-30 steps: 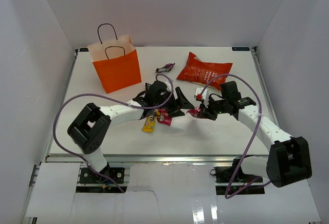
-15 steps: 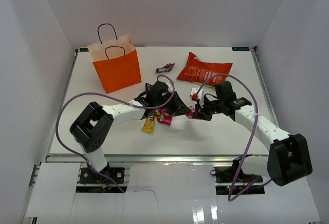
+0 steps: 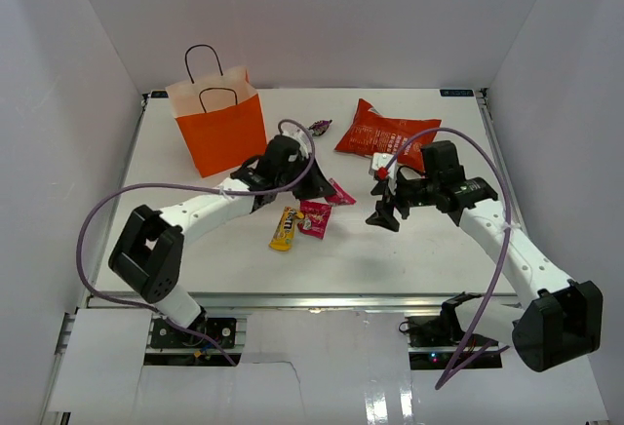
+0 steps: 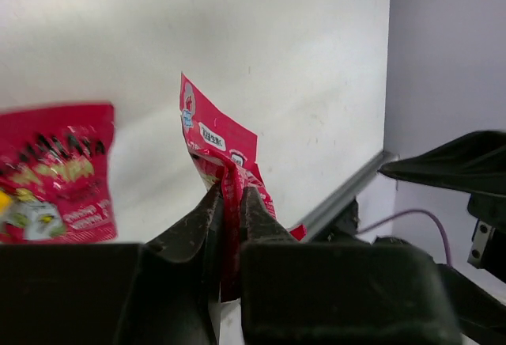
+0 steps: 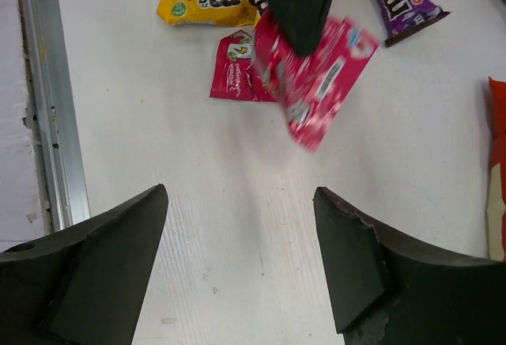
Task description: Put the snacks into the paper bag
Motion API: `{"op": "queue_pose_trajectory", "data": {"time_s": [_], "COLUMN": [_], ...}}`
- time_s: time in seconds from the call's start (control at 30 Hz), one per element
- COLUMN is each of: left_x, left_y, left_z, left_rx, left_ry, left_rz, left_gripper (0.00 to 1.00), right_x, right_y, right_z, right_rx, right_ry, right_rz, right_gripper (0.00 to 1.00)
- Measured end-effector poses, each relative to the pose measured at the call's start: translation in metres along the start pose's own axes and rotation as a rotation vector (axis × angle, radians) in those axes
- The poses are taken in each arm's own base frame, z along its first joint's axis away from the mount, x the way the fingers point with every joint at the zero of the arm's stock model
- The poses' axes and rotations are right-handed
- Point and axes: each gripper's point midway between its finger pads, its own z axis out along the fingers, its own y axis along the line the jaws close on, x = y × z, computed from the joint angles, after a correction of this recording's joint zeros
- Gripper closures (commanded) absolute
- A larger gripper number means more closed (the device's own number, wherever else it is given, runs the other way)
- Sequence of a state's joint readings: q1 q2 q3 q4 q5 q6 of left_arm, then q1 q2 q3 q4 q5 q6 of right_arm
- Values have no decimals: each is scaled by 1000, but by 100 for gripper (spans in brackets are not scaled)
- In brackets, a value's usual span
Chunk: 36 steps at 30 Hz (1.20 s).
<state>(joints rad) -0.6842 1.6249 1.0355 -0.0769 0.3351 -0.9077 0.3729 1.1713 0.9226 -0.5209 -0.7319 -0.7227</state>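
Left gripper (image 4: pixel 231 193) clamped on pink packet (image 4: pixel 215 141) right of bag (image 3: pixel 226 135); right gripper (image 5: pixel 241 259) farther right, jaws apart.

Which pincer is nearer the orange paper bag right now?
Left. The left pincer, clamping a pink packet, sits just right of the paper bag; the right pincer hangs open farther right.

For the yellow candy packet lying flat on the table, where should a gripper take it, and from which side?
Come straight down on the yellow candy packet, jaws across its narrow width near the near end. It lies flat and long, so the short span likely fits, and that end is clear of the small pink packet beside its far half.
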Motion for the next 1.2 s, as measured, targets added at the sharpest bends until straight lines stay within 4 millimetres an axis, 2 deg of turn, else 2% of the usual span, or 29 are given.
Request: {"op": "queue_pose_trajectory", "data": {"time_s": [0.07, 0.13, 0.27, 0.33, 0.47, 0.57, 0.63, 0.73, 1.0, 1.1, 1.13, 1.2], "left_x": [-31, -70, -147, -184, -251, -283, -297, -316, -326, -328, -328, -328], "left_y": [-7, -25, -71, -82, -77, -63, -55, -40, 21, 31, 33, 35], "left_z": [-18, -43, -113, -153, -228, -262, -270, -270, -237, -229, -228, -228], "left_rx": [-42, -67, -90, -123, -234, -306, -334, -366, -460, -471, -474, -476], "left_ry": [-76, -178, -397, -505, -695, -773, -788, -788, -681, -664, -661, -660], "left_rz": [95, 206, 402, 458, 484, 449, 425, 389, 292, 275, 272, 268], "left_gripper": [89, 89, 89, 89, 90, 90, 91, 91, 88, 81, 73, 63], "right_x": [-7, -7, -1, 1, 3, 6, 7, 9, 10, 11, 11, 12], "right_y": [-3, -5, -6, -6, -6, -6, -6, -7, -7, -7, -7, -7], "right_z": [-8, -11, -11, -10, -8, -6, -5, -3, -3, -2, -2, -1], "right_rx": [18, 26, 20, 15, 9, 3, -1, -5, -7, -7, -9, -11], "right_ry": [-20, -26, -15, -11, -6, -2, 1, 6, 7, 8, 9, 12], "right_rz": [-11, -9, 21, 30, 43, 58, 68, 78, 85, 86, 88, 96], "right_gripper": [20, 20, 20, 20, 20, 20, 20, 20, 20, 20, 20, 20]}}
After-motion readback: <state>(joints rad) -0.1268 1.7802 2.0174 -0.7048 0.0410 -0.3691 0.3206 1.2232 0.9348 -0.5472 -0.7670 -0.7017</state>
